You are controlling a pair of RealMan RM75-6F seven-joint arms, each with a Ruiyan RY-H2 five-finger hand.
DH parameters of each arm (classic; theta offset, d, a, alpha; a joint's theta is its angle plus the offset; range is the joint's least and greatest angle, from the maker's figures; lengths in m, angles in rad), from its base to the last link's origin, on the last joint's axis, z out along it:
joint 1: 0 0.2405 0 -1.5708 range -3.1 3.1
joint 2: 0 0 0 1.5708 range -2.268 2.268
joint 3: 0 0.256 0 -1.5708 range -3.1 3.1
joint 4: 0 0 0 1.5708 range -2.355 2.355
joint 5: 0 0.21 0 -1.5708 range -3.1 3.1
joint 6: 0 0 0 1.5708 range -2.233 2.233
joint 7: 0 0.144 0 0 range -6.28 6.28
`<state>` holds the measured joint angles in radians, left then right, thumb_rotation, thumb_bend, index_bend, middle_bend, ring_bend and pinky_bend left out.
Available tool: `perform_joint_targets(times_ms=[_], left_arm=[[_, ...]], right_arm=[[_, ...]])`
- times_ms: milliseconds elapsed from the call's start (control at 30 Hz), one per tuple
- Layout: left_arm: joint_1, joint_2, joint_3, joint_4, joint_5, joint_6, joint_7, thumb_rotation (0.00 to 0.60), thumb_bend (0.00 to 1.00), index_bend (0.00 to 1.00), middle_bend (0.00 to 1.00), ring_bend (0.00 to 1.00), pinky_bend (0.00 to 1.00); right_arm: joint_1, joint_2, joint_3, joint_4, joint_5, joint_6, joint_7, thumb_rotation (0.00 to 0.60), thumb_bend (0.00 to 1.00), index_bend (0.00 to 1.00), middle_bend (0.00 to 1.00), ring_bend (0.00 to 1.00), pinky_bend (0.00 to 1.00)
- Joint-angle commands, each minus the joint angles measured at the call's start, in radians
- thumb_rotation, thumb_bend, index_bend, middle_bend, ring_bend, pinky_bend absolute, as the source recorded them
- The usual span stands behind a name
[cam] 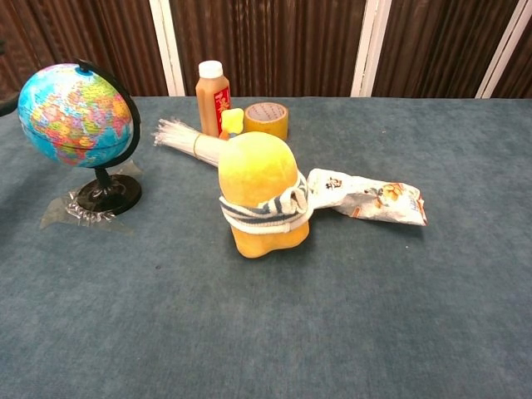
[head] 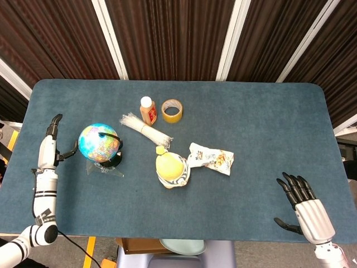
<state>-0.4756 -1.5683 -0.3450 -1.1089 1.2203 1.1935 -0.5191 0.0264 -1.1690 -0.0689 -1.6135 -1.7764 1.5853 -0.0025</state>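
Right, left hand (head: 49,146) sits at frame left, fingers released, thumb just short of the globe (head: 99,143) standing left of centre; we'd judge a wide two-sided wrap on the ball best; right hand (head: 304,204), lower right, splayed and empty.

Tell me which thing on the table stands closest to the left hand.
The globe on its black stand. It sits just beside the left hand, while the bottle, tape roll and yellow plush toy lie farther toward the table's middle.
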Motion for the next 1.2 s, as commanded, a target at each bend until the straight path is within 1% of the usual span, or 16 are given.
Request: perform_joint_targets(times_ms=[33, 167, 433, 533, 633, 733, 867, 933, 1033, 1133, 1167, 1200], left_arm=[[-0.010, -0.009, -0.004, 0.020, -0.003, -0.013, -0.008, 0.575, 0.29, 0.00, 0.00, 0.00, 0.00], [-0.044, -0.033, -0.024, 0.077, -0.027, -0.064, -0.031, 0.574, 0.29, 0.00, 0.00, 0.00, 0.00], [-0.080, -0.071, -0.049, 0.199, -0.053, -0.103, -0.059, 0.574, 0.30, 0.00, 0.00, 0.00, 0.00], [-0.081, -0.074, -0.048, 0.226, -0.057, -0.113, -0.070, 0.574, 0.31, 0.00, 0.00, 0.00, 0.00], [-0.075, -0.069, -0.036, 0.244, -0.047, -0.123, -0.090, 0.574, 0.33, 0.00, 0.00, 0.00, 0.00], [-0.060, -0.054, -0.001, 0.259, -0.018, -0.134, -0.106, 0.576, 0.36, 0.00, 0.00, 0.00, 0.00], [-0.021, -0.041, 0.033, 0.280, 0.027, -0.068, -0.129, 0.579, 0.37, 0.00, 0.00, 0.00, 0.00], [0.008, -0.017, 0.060, 0.267, 0.053, -0.048, -0.156, 0.583, 0.37, 0.00, 0.00, 0.00, 0.00], [0.054, 0.052, 0.117, 0.190, 0.101, -0.048, -0.210, 0.590, 0.38, 0.00, 0.00, 0.00, 0.00], [0.118, 0.156, 0.212, 0.060, 0.201, 0.009, -0.208, 0.600, 0.39, 0.00, 0.00, 0.00, 0.00], [0.143, 0.199, 0.256, 0.003, 0.249, 0.040, -0.187, 0.600, 0.39, 0.00, 0.00, 0.00, 0.00], [0.160, 0.231, 0.287, -0.039, 0.284, 0.063, -0.161, 0.600, 0.39, 0.00, 0.00, 0.00, 0.00]], right_arm=[[-0.001, 0.000, 0.001, 0.000, 0.001, 0.002, -0.001, 0.600, 0.12, 0.00, 0.00, 0.00, 0.00], [-0.001, -0.002, 0.006, 0.000, 0.009, 0.001, -0.003, 0.600, 0.12, 0.00, 0.00, 0.00, 0.00], [0.002, -0.004, 0.011, 0.001, 0.019, -0.006, -0.007, 0.600, 0.12, 0.00, 0.00, 0.00, 0.00], [0.002, -0.004, 0.010, 0.000, 0.018, -0.007, -0.009, 0.600, 0.12, 0.00, 0.00, 0.00, 0.00], [0.003, -0.005, 0.009, 0.000, 0.016, -0.009, -0.013, 0.600, 0.12, 0.00, 0.00, 0.00, 0.00], [0.003, -0.006, 0.008, -0.002, 0.016, -0.011, -0.015, 0.600, 0.12, 0.00, 0.00, 0.00, 0.00], [0.004, -0.006, 0.008, -0.002, 0.015, -0.011, -0.015, 0.600, 0.12, 0.00, 0.00, 0.00, 0.00], [0.005, -0.006, 0.008, -0.002, 0.017, -0.015, -0.015, 0.600, 0.12, 0.00, 0.00, 0.00, 0.00], [0.009, -0.006, 0.005, -0.004, 0.019, -0.026, -0.018, 0.600, 0.12, 0.00, 0.00, 0.00, 0.00], [0.014, -0.007, 0.003, -0.008, 0.023, -0.042, -0.025, 0.600, 0.12, 0.00, 0.00, 0.00, 0.00], [0.016, -0.008, 0.003, -0.008, 0.025, -0.049, -0.029, 0.600, 0.12, 0.00, 0.00, 0.00, 0.00], [0.018, -0.010, 0.002, -0.009, 0.026, -0.054, -0.031, 0.600, 0.12, 0.00, 0.00, 0.00, 0.00]])
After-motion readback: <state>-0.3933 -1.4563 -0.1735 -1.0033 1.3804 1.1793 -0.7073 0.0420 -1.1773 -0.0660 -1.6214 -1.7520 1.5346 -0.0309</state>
